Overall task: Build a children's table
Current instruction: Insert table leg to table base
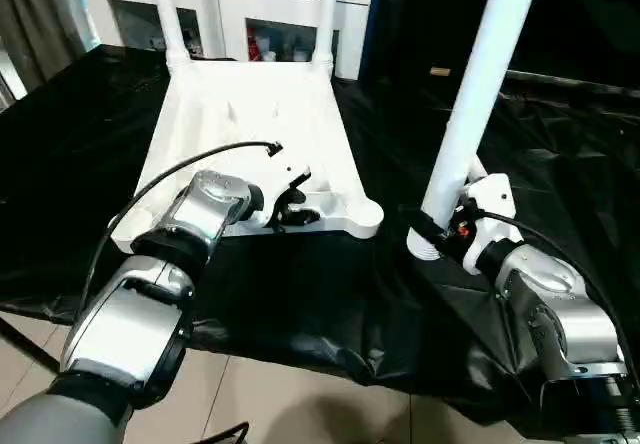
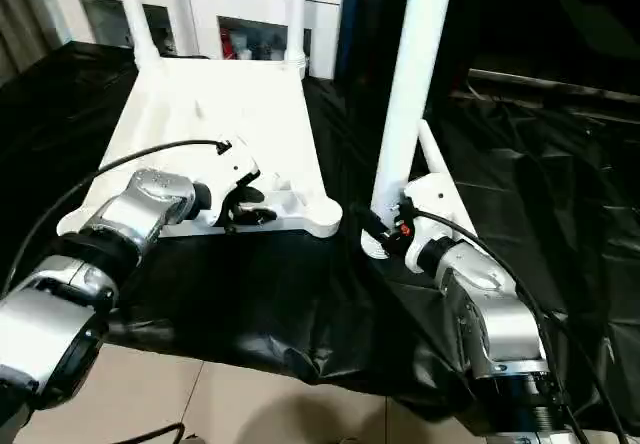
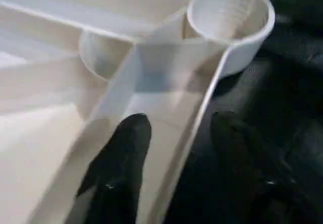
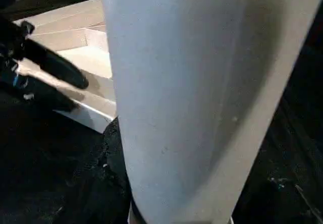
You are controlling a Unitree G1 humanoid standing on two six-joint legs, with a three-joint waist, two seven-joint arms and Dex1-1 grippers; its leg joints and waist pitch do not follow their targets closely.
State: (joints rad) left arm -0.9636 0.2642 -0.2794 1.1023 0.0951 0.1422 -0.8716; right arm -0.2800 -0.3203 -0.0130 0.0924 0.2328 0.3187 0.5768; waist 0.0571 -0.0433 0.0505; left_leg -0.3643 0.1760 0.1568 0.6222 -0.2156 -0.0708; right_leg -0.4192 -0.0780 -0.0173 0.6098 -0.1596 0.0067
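Silver forearms nearest the head camera, both reaching forward over the black-draped work table (image 1: pixel 560 144).

Left arm angles in toward the near edge of the tabletop (image 1: pixel 250 124), which lies upside down, ribbed side up. Left gripper (image 1: pixel 290 204) straddles the near rim wall: in the left wrist view one finger (image 3: pixel 121 153) sits inside the rim, the other outside over the black cloth. Jaws part-open around the rim; contact with the wall can't be confirmed. Empty corner socket (image 3: pixel 231 13) is just beyond the fingertips, toward the robot's right.

Right arm lies flatter. Right gripper (image 1: pixel 445 229) is clamped on the thick lower end of a loose leg (image 1: pixel 480 84), held roughly upright, tilted slightly, beside the tabletop's right corner and apart from it.

Two far legs (image 1: pixel 165 14) stand in the far sockets, tops cut off by the frame. The held leg's top is also cut off. Right fingertips are largely hidden behind the leg.
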